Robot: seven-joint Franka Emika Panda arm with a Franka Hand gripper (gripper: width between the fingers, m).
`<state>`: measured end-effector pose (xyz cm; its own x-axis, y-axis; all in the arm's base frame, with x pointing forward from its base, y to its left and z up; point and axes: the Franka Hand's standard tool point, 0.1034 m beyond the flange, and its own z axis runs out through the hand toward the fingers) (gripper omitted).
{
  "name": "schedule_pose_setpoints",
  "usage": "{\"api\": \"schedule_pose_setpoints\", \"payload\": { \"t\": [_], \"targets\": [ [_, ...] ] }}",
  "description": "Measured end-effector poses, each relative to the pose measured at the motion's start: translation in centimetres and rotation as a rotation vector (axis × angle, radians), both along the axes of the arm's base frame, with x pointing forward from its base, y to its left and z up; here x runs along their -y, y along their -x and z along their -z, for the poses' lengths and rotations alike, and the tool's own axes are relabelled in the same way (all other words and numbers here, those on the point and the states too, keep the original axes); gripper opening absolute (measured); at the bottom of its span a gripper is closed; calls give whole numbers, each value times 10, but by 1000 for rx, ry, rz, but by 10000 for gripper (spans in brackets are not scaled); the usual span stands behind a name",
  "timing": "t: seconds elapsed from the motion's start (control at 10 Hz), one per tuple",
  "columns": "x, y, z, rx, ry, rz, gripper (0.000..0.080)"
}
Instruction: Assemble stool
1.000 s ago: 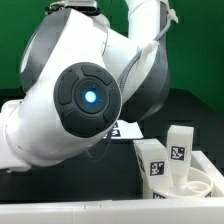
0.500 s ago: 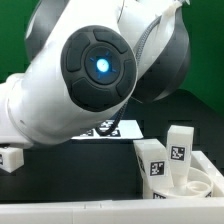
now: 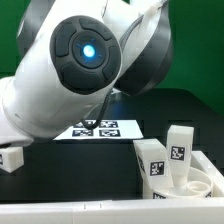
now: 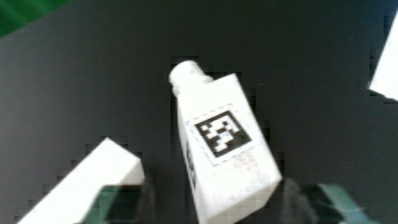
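Observation:
In the wrist view a white stool leg (image 4: 222, 140) with a square black-and-white tag lies on the dark table, lengthwise between my fingers. My gripper (image 4: 228, 206) is open, and dark gaps show between the leg and each finger (image 4: 121, 200). In the exterior view the bulky arm hides the gripper. At that view's right, two tagged white legs (image 3: 152, 160) (image 3: 180, 149) stand upright at the round rimmed seat (image 3: 203, 181). Another white leg (image 3: 10, 158) shows at the left edge.
The marker board (image 3: 100, 128) lies on the black table behind the arm. A white wall (image 3: 70, 212) runs along the front of the exterior view. In the wrist view another white part (image 4: 80, 185) lies beside the leg, and a white piece (image 4: 382, 65) shows at the edge.
The arm's big joint has swung up, uncovering more of the marker board. The legs and seat at the right have not moved.

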<state>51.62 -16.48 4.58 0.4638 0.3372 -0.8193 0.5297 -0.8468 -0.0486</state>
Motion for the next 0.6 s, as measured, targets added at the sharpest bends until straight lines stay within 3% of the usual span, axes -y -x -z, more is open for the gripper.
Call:
{"api": "schedule_pose_setpoints", "payload": {
  "t": [0.2,0.3,0.4,0.6],
  "targets": [
    [0,-1,0,1,0,0,607],
    [-2,-1,-3,-17,14,14,607],
    [-5,-13,-2,-30,60,34,641],
    [-10,-3,17,-41,80,36,647]
  ]
}}
